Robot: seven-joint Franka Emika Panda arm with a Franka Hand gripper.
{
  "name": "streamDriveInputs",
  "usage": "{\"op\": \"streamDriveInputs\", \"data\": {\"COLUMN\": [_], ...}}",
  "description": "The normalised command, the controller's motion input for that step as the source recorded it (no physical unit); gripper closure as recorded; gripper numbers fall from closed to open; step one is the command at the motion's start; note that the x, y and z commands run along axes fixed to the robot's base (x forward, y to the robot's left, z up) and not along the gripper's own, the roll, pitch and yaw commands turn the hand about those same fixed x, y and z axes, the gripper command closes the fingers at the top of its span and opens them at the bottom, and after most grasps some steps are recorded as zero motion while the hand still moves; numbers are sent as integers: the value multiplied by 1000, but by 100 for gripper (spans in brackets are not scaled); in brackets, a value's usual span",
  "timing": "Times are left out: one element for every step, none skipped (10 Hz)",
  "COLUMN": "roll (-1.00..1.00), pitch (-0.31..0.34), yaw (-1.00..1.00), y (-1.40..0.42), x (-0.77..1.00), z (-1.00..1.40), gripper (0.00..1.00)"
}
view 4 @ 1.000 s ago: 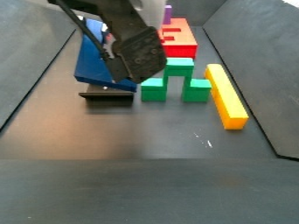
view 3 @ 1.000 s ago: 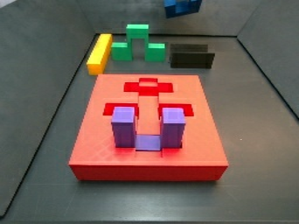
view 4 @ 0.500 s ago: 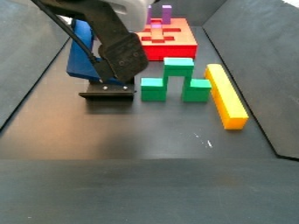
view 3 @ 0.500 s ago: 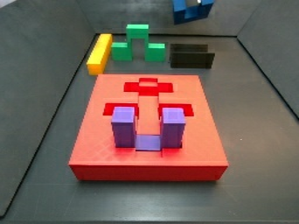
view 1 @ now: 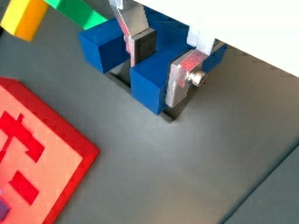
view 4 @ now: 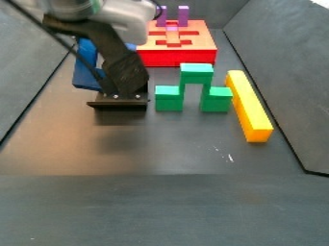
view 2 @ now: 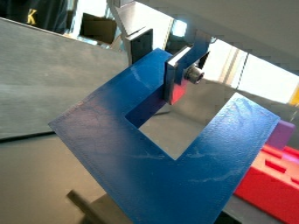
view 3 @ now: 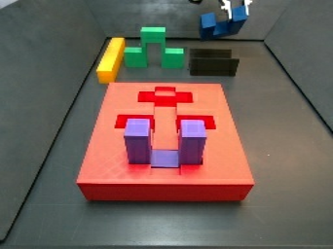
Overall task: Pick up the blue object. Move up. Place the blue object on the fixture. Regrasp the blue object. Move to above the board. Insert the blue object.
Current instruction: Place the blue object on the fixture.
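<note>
In both wrist views the dark blue U-shaped blue object [view 1: 149, 83] [view 2: 163, 149] has one prong between my gripper's [view 1: 162, 73] silver fingers, which are shut on it. The block sits tilted over the black fixture [view 1: 173, 113], whose edge shows just beneath it. In a side view the blue object [view 4: 87, 61] hangs behind the arm, directly above the fixture [view 4: 118, 104]. From the opposite side, the gripper [view 3: 233, 11] and the blue object [view 3: 211, 20] are high at the back, over the fixture [view 3: 215, 64]. The red board [view 3: 163, 102] lies in front.
A violet U-shaped block [view 3: 163, 143] stands in a recess of the board. A green stepped block [view 4: 193, 86] and a long yellow bar [view 4: 249, 104] lie beside the fixture. Dark walls ring the floor.
The gripper with the blue object has come down and sideways toward the fixture. The arm has swung sideways in a side view. The other blocks have not moved.
</note>
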Motion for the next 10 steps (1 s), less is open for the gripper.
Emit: {"op": "streamDriveInputs", "data": {"roll": [-606, -360, 0, -97, -254, -303, -291, -474, -143, 17], "pitch": [0, 0, 80, 100, 134, 143, 149, 111, 14, 3], "yaw": [-257, -186, -80, -80, -120, -134, -114, -117, -6, 0], "y": [-51, -54, -160, -234, -151, -97, -60, 0, 0, 0], "x": [163, 103, 149, 131, 154, 171, 166, 137, 29, 34], "z": [-26, 0, -49, -214, -231, -177, -174, -223, -77, -23], "gripper": [100, 100, 100, 100, 100, 100, 100, 100, 100, 100]}}
